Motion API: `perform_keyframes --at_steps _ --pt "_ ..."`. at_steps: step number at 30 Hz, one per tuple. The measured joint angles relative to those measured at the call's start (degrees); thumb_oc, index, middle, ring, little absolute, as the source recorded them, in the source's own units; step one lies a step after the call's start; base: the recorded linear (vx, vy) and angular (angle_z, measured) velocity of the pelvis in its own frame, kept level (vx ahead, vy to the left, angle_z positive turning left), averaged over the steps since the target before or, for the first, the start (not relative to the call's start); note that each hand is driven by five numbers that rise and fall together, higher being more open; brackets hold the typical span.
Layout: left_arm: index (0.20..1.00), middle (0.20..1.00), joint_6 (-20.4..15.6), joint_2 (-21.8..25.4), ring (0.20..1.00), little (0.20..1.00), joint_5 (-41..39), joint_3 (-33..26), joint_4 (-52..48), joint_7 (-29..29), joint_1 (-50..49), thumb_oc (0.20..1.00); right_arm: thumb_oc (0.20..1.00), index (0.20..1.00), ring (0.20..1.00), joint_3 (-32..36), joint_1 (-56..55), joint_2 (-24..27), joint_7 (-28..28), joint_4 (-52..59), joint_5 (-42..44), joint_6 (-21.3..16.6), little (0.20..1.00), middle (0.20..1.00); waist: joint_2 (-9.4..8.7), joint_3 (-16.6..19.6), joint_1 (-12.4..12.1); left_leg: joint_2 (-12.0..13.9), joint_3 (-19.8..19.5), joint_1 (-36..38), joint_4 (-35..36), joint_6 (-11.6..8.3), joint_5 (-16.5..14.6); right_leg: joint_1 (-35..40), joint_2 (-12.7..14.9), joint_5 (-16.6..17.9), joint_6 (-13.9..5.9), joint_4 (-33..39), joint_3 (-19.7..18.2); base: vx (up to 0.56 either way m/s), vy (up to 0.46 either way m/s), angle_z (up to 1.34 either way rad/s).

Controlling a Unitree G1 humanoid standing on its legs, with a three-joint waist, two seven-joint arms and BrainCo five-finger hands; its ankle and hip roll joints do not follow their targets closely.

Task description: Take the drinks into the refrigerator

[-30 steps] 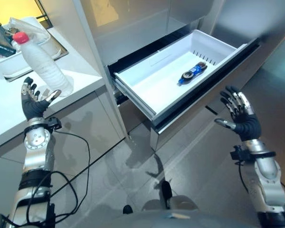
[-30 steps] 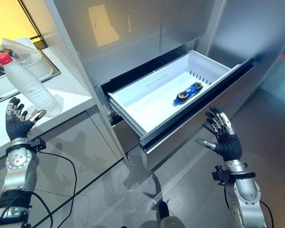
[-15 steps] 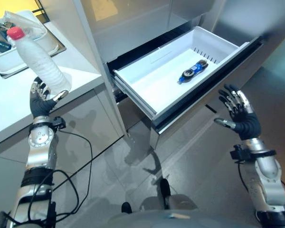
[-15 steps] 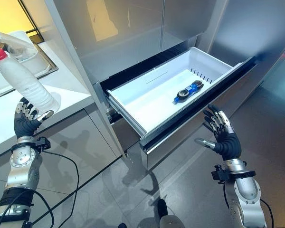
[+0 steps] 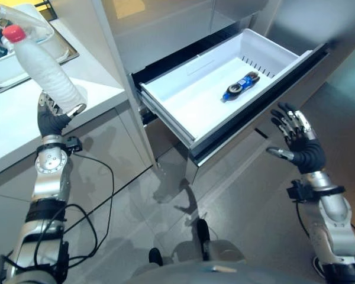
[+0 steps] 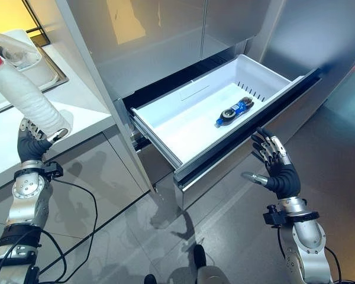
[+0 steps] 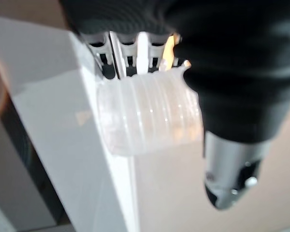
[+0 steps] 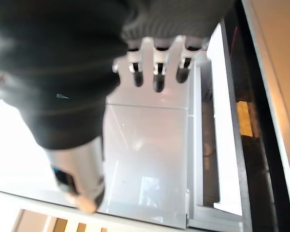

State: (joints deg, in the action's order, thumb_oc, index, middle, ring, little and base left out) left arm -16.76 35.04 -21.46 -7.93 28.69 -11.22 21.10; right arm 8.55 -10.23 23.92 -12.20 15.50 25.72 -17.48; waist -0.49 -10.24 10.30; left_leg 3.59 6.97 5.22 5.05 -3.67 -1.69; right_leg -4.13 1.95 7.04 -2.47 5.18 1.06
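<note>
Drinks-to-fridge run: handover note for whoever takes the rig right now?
Left hand: open wide around the red-capped clear plastic bottle, held tilted above the white counter edge.
Right hand: open, holding nothing, in front of the pulled-out refrigerator drawer.
Done: drawer is open; one small dark bottle with a blue label lies inside its white bin.
Left: carry the clear bottle over, lay it in the drawer, then close the drawer.
</note>
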Motion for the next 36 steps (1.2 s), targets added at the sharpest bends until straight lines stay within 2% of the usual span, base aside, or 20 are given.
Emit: perform_keyframes --at_steps 19,20,21,22,36 --pt "1.0 1.0 1.1 0.0 1.0 1.0 0.5 3.2 3.7 -1.1 5.8 1.0 1.0 1.0 1.0 -0.3 -0.2 0.0 -1.2 0.2 0.8 0.1 1.0 1.0 -0.63 -0.2 0.2 -0.1 -0.1 0.1 0.0 -0.01 0.0 0.2 0.0 0.2 0.24 0.0 0.0 0.0 0.0 0.0" --pt "0.689 0.689 1.2 0.0 0.689 0.689 0.5 3.4 4.3 -1.1 6.3 0.689 1.0 1.0 1.0 -0.3 -0.3 0.0 -1.3 0.3 0.8 0.1 1.0 1.0 -0.66 -0.2 0.4 -0.1 0.0 0.2 0.0 -0.01 0.0 0.2 0.0 0.2 0.24 0.0 0.0 0.0 0.0 0.0" --pt "0.507 0.507 1.2 0.0 0.507 0.507 0.5 3.4 4.4 -1.2 6.3 0.507 1.0 1.0 1.0 -0.3 -0.3 0.0 -1.3 0.3 0.8 0.1 1.0 1.0 -0.69 -0.2 0.5 -0.1 -0.1 0.2 0.0 -0.01 0.0 0.2 0.0 0.2 0.25 0.0 0.0 0.0 0.0 0.0" --pt "0.2 0.2 1.1 0.0 0.2 0.2 0.5 3.4 4.6 -1.3 6.4 0.2 1.0 1.0 1.0 -0.4 -0.3 0.0 -1.3 0.3 0.8 0.1 1.0 1.0 -0.75 -0.1 0.7 -0.2 -0.1 0.2 0.0 -0.01 0.0 0.2 0.0 0.2 0.25 0.0 0.0 0.0 0.0 0.0" --pt "0.2 0.2 1.3 -0.1 0.2 0.2 0.7 5.6 7.8 -1.1 7.8 0.2 1.0 1.0 1.0 -1.7 -1.0 0.0 -2.3 0.5 1.0 0.3 1.0 1.0 -1.24 1.1 1.7 -0.1 0.6 1.2 0.0 -0.02 0.0 0.9 -0.2 0.4 0.39 0.0 -0.5 0.0 -0.002 -0.02"
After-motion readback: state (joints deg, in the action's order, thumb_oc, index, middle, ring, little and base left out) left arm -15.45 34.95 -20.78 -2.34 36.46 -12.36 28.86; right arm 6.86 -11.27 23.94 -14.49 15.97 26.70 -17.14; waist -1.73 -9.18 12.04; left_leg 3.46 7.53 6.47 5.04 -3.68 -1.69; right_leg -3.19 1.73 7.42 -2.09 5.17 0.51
